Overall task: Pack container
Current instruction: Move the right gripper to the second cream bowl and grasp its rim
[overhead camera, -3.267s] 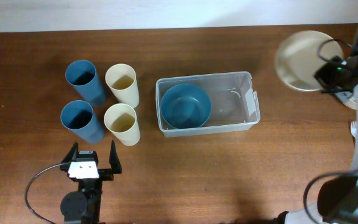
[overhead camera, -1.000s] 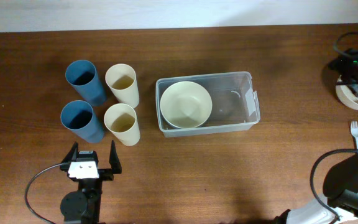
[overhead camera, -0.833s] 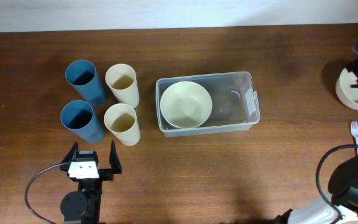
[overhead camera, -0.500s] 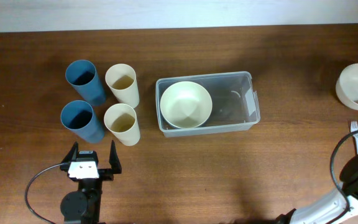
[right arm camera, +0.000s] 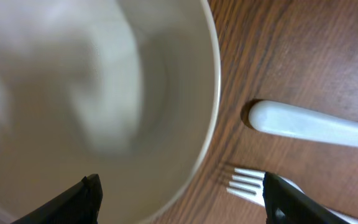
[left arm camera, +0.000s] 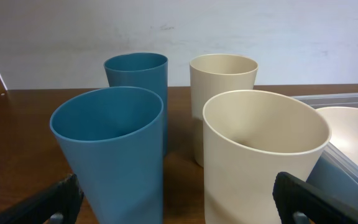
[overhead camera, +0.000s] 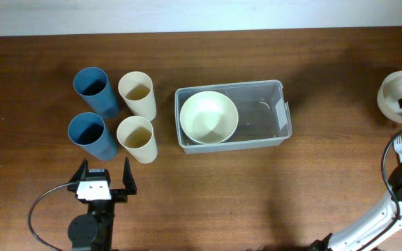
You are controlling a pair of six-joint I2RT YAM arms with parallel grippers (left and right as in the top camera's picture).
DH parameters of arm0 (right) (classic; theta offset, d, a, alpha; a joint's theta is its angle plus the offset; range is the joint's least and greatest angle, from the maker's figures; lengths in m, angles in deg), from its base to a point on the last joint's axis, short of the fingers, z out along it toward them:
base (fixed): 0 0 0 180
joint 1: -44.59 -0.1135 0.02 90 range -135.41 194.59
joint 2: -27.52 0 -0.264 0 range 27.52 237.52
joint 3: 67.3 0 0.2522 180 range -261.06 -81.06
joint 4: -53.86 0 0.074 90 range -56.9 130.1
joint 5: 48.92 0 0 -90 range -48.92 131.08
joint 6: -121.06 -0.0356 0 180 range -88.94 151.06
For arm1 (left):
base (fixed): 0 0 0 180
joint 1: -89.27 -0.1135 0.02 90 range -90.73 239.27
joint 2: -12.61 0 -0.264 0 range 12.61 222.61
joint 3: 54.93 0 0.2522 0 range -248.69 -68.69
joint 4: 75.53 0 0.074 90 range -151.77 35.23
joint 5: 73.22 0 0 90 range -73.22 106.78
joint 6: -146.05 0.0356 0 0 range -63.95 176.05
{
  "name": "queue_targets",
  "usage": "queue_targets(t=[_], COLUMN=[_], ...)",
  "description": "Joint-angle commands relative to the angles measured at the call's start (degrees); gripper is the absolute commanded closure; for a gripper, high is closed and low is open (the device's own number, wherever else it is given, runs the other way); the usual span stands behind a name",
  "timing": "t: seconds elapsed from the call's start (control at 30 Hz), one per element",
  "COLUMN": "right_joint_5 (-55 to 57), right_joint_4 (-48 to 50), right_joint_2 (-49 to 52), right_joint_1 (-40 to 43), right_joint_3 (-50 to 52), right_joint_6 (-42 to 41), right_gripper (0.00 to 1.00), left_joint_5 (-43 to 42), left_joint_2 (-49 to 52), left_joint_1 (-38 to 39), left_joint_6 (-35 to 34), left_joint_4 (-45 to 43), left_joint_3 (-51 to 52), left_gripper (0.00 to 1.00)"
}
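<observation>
Well left of the right gripper (right arm camera: 184, 190), jaws apart over a bowl (right arm camera: 73, 93), lies the container (overhead camera: 230, 86), lengthwise toward it.

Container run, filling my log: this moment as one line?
container: cream bowl inside | left jaws: open, near cups | right jaws: open over second bowl, beside fork

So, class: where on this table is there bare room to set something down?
Free: the right half of the container beside the cream bowl, and the table between container and far-right bowl. Crowded: the four cups on the left.
</observation>
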Motion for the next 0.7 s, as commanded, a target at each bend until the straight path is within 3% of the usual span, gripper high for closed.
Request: queue_targets(t=[0.0,0.07,0.23,0.5,0.67], right_joint_5=[-0.3,-0.3,-0.3,-0.3,-0.1], right_joint_4=[0.9,1.8,3.4,4.6,5.4], right_joint_2=[2.1,2.6,3.3,5.3,5.4], right_joint_1=[0.0,0.0,0.0,0.0,0.0], right_joint_3=[-0.2,-0.2,-0.2,-0.2,-0.2], right_joint_6=[-0.5,-0.5,-0.5,-0.5,-0.5], right_gripper=[0.23,0.24,0.36,0.37,0.53], left_joint_5=[0.2,0.2,0.2,0.2,0.2], left_joint_2=[-0.3,-0.3,-0.3,-0.3,-0.3], left_joint_1=[-0.3,-0.3,-0.3,-0.3,-0.3], left_joint_6=[1.1,1.1,1.1,1.1,1.1], left_joint_4=[0.3,0.3,0.3,0.3,0.3], left_joint_3=[0.2,0.2,0.2,0.2,0.2], left_gripper=[0.00,0.00,0.00,0.00,0.00])
